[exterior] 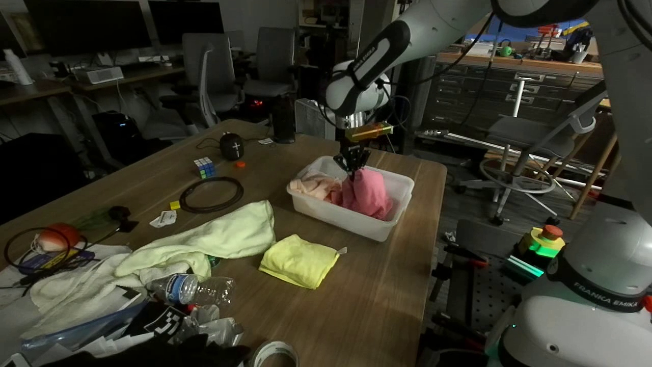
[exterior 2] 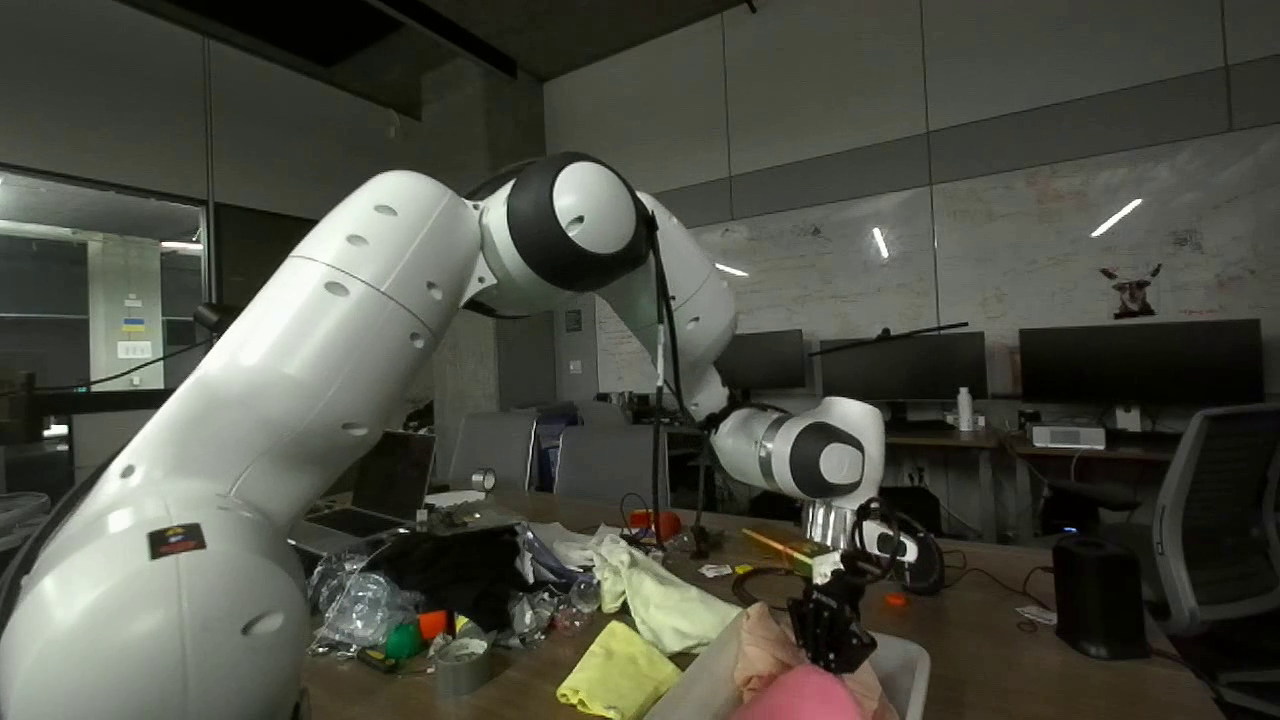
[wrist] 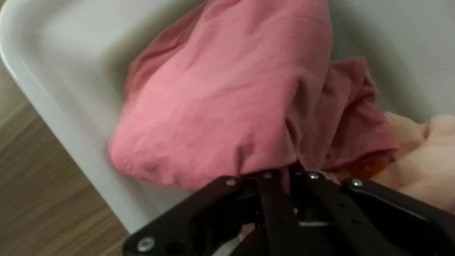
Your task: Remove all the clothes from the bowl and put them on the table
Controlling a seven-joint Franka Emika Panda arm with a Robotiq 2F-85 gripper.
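Note:
The bowl is a white plastic bin (exterior: pixel 331 215) at the table's edge; its wall also shows in the wrist view (wrist: pixel 71 117). A pink cloth (exterior: pixel 369 193) is bunched up inside it and fills much of the wrist view (wrist: pixel 220 106). A peach cloth (exterior: pixel 316 184) lies beside it, also in the wrist view (wrist: pixel 430 163). A bit of orange-red fabric (wrist: pixel 369 167) shows between them. My gripper (wrist: pixel 280 174) points down into the bin, its fingers close together with a fold of pink cloth between them. The fingertips are hidden in the cloth.
On the wooden table (exterior: pixel 356 306), a folded yellow cloth (exterior: pixel 300 261) lies beside the bin, with a pale green cloth (exterior: pixel 219 234) farther over. A plastic bottle (exterior: pixel 193 289), tape roll (exterior: pixel 275 354), cable coil (exterior: pixel 211 194), puzzle cube (exterior: pixel 205 167) and black speaker (exterior: pixel 232 147) also stand there.

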